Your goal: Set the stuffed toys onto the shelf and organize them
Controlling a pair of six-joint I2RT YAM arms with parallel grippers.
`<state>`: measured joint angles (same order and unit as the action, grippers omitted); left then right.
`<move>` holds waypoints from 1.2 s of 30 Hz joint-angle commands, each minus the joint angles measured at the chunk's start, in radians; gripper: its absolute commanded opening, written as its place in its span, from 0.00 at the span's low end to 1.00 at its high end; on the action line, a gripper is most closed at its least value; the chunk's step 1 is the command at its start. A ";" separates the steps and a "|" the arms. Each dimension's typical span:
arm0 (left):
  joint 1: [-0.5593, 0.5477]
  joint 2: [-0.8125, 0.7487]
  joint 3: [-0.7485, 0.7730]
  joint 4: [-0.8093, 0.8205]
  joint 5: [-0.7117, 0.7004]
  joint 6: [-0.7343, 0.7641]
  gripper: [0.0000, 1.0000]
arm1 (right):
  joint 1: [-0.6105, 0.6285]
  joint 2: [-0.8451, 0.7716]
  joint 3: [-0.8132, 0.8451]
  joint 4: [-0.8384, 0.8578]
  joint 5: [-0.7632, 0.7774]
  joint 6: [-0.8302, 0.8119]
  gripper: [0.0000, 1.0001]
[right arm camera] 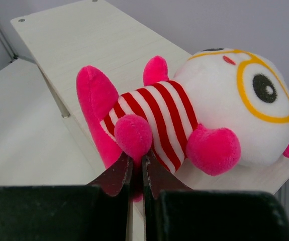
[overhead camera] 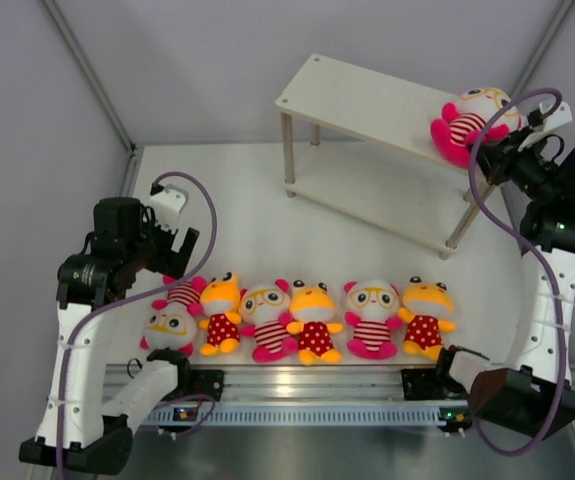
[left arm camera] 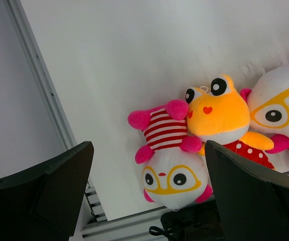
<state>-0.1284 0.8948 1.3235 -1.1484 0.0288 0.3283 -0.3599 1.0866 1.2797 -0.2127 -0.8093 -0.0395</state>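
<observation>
A pink striped toy [right arm camera: 184, 120] is laid on its back on the shelf [right arm camera: 84, 40] top board, one leg caught at the right fingers [right arm camera: 115, 175]. Six toys [overhead camera: 312, 322] are lined up on the tabletop [overhead camera: 267, 230]. The leftmost toy [left arm camera: 170, 170] is shown inverted, beyond and between the left fingers [left arm camera: 59, 191].

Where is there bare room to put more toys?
The top board is bare from its left corner to the pink toy at its right end; the lower board is bare throughout. Crowded: six toys packed side by side along the near edge of the table.
</observation>
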 commanded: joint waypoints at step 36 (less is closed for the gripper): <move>0.102 0.188 -0.253 0.033 -0.116 -0.086 0.98 | 1.029 -0.075 0.084 -0.419 0.663 -0.089 0.76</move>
<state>-0.0647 1.0737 1.0687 -1.1419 -0.0875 0.2817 0.3855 0.9058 1.4616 -0.4694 -0.4522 0.0269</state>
